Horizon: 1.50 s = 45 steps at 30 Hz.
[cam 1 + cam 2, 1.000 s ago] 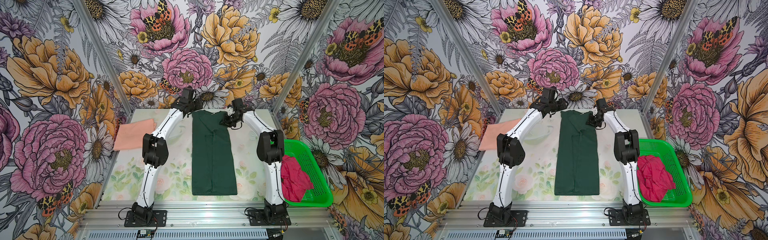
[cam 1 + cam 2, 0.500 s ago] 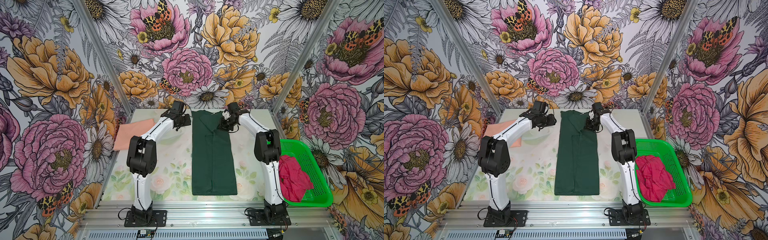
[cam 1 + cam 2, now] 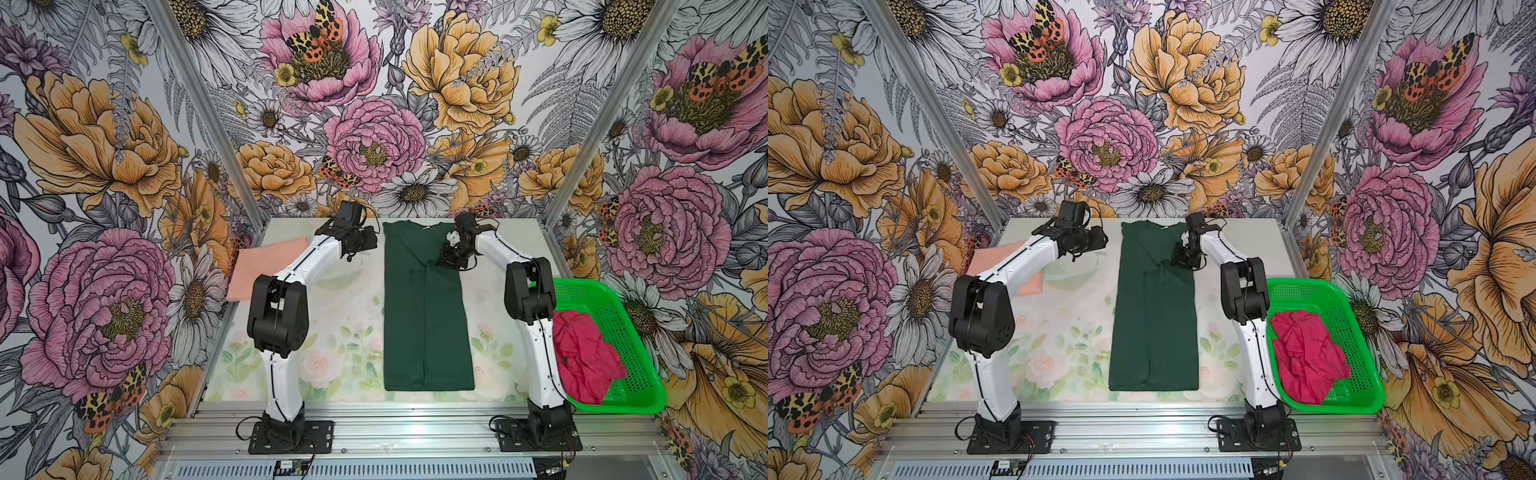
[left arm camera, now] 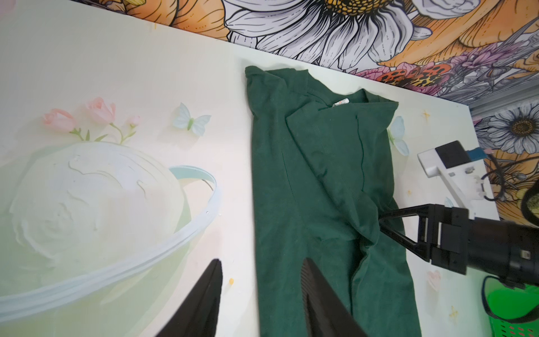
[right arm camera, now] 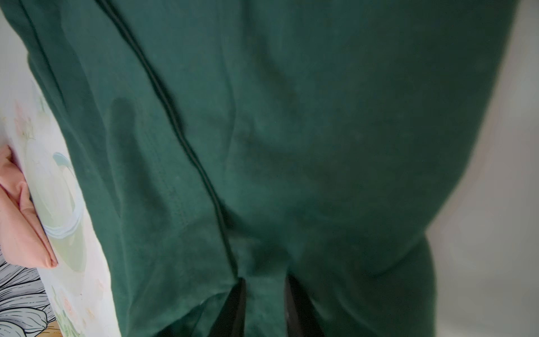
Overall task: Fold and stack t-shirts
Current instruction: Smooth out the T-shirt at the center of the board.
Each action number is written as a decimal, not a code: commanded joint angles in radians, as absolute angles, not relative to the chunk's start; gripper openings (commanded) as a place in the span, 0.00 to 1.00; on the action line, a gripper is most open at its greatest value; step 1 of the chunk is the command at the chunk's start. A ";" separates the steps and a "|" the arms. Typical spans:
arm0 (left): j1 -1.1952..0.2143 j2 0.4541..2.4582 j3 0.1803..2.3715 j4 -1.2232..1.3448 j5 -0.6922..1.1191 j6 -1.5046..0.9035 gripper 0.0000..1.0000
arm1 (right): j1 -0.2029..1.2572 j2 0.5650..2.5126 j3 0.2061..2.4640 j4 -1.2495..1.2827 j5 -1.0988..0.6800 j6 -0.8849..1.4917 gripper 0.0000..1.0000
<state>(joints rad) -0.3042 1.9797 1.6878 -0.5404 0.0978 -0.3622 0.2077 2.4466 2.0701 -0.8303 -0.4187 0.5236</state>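
Note:
A dark green t-shirt (image 3: pixel 424 316) (image 3: pixel 1154 324) lies lengthwise down the middle of the table, its sides folded in. My right gripper (image 3: pixel 442 262) (image 3: pixel 1177 259) (image 4: pixel 380 223) sits on the folded right sleeve near the collar end, and the fingers of that gripper (image 5: pixel 265 280) are slightly apart, with nothing pinched between them. My left gripper (image 3: pixel 372 243) (image 3: pixel 1102 241) (image 4: pixel 261 261) hangs open and empty beside the shirt's left edge (image 4: pixel 306 189). A folded peach t-shirt (image 3: pixel 266 270) (image 3: pixel 992 259) (image 5: pixel 17 218) lies at the far left. A crimson t-shirt (image 3: pixel 582 357) (image 3: pixel 1304 353) lies crumpled in the basket.
The bright green perforated basket (image 3: pixel 648 399) (image 3: pixel 1362 332) (image 4: pixel 501 303) stands off the table's right edge beside the right arm. Flowered walls close in the back and both sides. An aluminium rail at the front carries both arm bases.
My left gripper has pulled away from the collar to the left, and its elbow has swung out and down. My right gripper has slid slightly toward the front along the sleeve fold.

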 commanded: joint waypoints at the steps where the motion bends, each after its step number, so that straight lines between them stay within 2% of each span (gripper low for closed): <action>1: -0.290 1.947 1.673 -0.511 0.105 -0.341 0.47 | 0.206 2.480 2.128 -0.830 -0.417 0.538 0.27; 12: -0.276 1.957 1.666 -0.512 0.114 -0.341 0.47 | 0.212 2.517 2.230 -0.830 -0.432 0.561 0.27; 22: -0.264 1.956 1.652 -0.511 0.115 -0.337 0.47 | 0.254 2.646 2.385 -0.830 -0.477 0.601 0.27; 35: -0.242 1.958 1.635 -0.506 0.135 -0.344 0.47 | 0.269 2.580 2.377 -0.829 -0.448 0.577 0.27; 37: -0.242 1.960 1.635 -0.504 0.139 -0.345 0.47 | 0.271 2.592 2.400 -0.828 -0.458 0.565 0.25; 42: -0.241 1.963 1.631 -0.503 0.143 -0.344 0.47 | 0.292 2.629 2.461 -0.827 -0.474 0.509 0.12; 45: -0.242 1.963 1.627 -0.502 0.140 -0.342 0.47 | 0.314 2.631 2.483 -0.826 -0.453 0.468 0.09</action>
<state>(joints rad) -0.2501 1.9797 1.6398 -0.5262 0.1226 -0.3557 0.2821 2.6305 2.4405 -0.8299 -0.4656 0.5262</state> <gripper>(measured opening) 0.470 0.097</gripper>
